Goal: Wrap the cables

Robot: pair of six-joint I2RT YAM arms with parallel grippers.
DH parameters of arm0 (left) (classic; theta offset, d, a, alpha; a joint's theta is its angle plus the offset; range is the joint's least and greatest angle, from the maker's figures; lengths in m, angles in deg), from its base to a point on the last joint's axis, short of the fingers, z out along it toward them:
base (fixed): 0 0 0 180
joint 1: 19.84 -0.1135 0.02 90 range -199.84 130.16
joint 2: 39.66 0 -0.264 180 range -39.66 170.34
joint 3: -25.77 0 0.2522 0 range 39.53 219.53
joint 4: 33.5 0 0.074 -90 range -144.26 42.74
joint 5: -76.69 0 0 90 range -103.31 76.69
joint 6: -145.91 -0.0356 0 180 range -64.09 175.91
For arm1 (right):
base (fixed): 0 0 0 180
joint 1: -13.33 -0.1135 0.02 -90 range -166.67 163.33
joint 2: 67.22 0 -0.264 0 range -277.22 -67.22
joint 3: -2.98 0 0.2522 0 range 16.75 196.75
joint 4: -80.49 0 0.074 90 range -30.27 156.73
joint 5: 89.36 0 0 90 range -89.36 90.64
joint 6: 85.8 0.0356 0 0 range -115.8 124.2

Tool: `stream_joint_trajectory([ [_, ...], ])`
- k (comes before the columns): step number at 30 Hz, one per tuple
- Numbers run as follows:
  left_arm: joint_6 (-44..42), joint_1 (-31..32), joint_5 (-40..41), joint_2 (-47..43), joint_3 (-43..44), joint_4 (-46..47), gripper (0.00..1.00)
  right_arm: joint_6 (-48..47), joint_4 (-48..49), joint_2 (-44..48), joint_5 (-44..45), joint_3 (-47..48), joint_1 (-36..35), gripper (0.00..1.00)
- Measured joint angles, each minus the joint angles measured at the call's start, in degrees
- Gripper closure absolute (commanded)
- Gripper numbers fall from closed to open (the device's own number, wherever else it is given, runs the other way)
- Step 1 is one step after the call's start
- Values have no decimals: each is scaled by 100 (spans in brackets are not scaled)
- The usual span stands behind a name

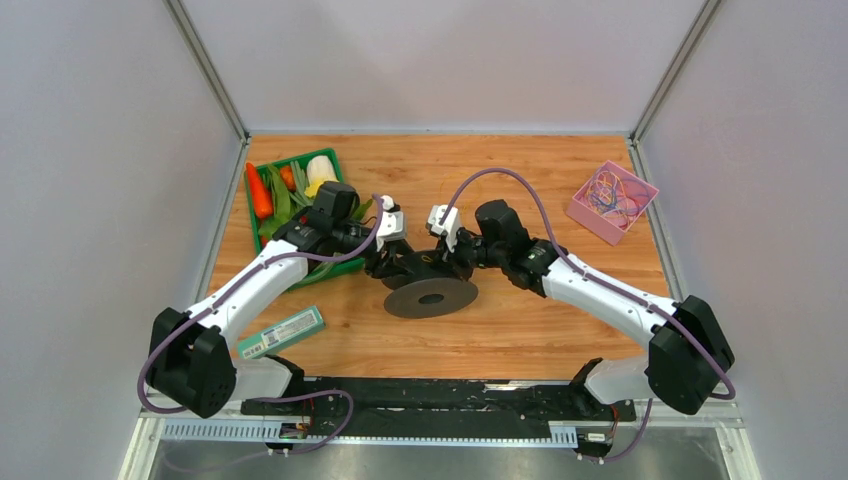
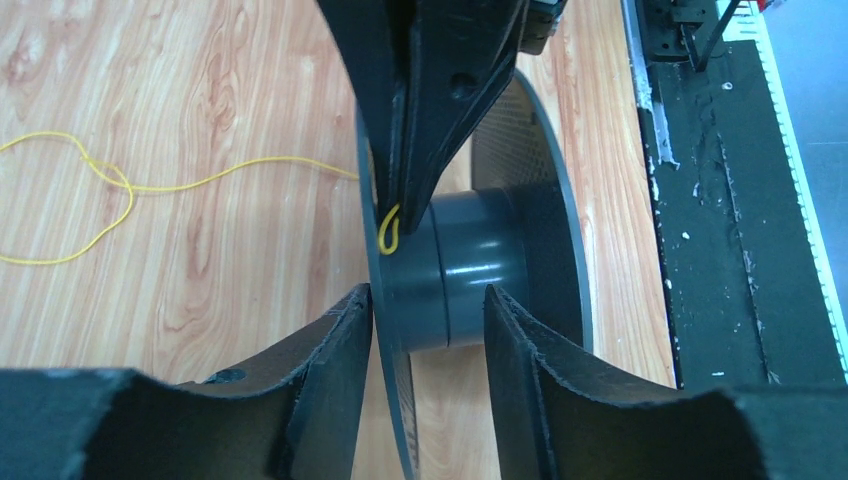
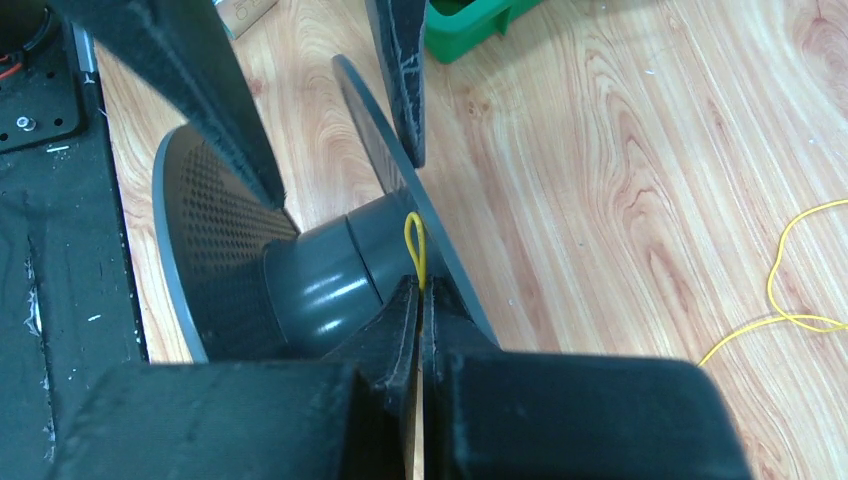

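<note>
Two white-and-black robot arms: left arm (image 1: 250,285), right arm (image 1: 610,295). One dark grey plastic spool (image 1: 431,297) with two round flanges (image 2: 560,230). One thin yellow cable (image 2: 125,185) on the wood. One green plastic tray (image 1: 295,158), one orange carrot (image 1: 259,192) in it. One pink square box (image 1: 590,222) of tangled coloured cables (image 1: 612,195), too fine to count. One flat teal packet (image 1: 281,332).
</note>
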Motion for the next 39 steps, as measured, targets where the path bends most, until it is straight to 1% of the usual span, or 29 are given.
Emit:
stream_joint_trajectory([
  [6,-66,155,-24,136,0,160,48,59,162,0,4,-24,0,100],
  [16,-70,197,-26,369,0,321,49,-4,291,-7,-44,-223,-22,100],
  [19,-46,199,-17,369,0,411,52,-13,358,-4,-39,-249,-22,100],
  [26,293,262,94,380,-203,1073,56,-11,439,-28,-35,-264,-22,100],
  [30,455,286,149,470,-256,1344,60,-7,485,-50,-33,-264,-26,100],
  [36,551,317,175,542,-291,1591,72,-4,511,-61,-26,-264,-26,100],
  [38,538,317,175,544,-295,1600,76,-4,529,-68,11,-264,-26,100],
  [39,522,317,177,544,-295,1598,81,-2,544,-76,26,-264,-26,100],
])
